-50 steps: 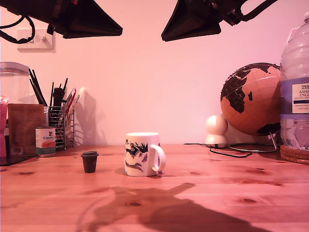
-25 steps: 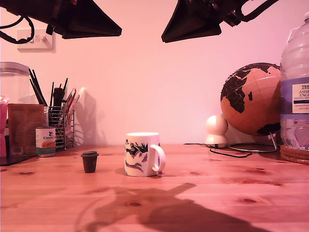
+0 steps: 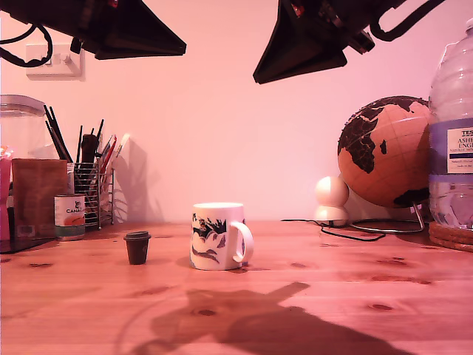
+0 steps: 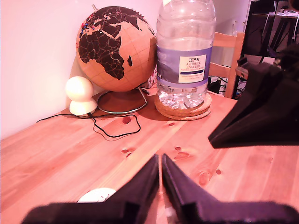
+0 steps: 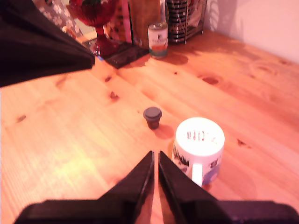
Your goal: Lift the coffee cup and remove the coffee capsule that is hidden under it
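The coffee cup (image 3: 216,236), white with a dark print and a loop handle, stands mid-table; in the second wrist view the coffee cup (image 5: 199,140) shows a flat white top face with small print. A small dark lidded pot stands on the wood apart from the cup, on the exterior view's left; the coffee capsule (image 5: 152,116) is hidden under the cup. My first gripper (image 3: 181,50) (image 4: 160,158) hangs shut and empty high at the exterior view's upper left. My second gripper (image 3: 259,75) (image 5: 155,154) hangs shut and empty high above the cup.
At the exterior view's left stand a small tin can (image 3: 70,216), a wire pen holder (image 3: 94,194) and a jar (image 3: 22,133). At its right are a globe (image 3: 384,151), a white ball lamp (image 3: 332,198) with a black cable, and a large water bottle (image 3: 452,140) on cork mats.
My second gripper has shifted a little toward the exterior view's right and tilted more steeply. My first gripper, the cup and the small dark pot have not moved.
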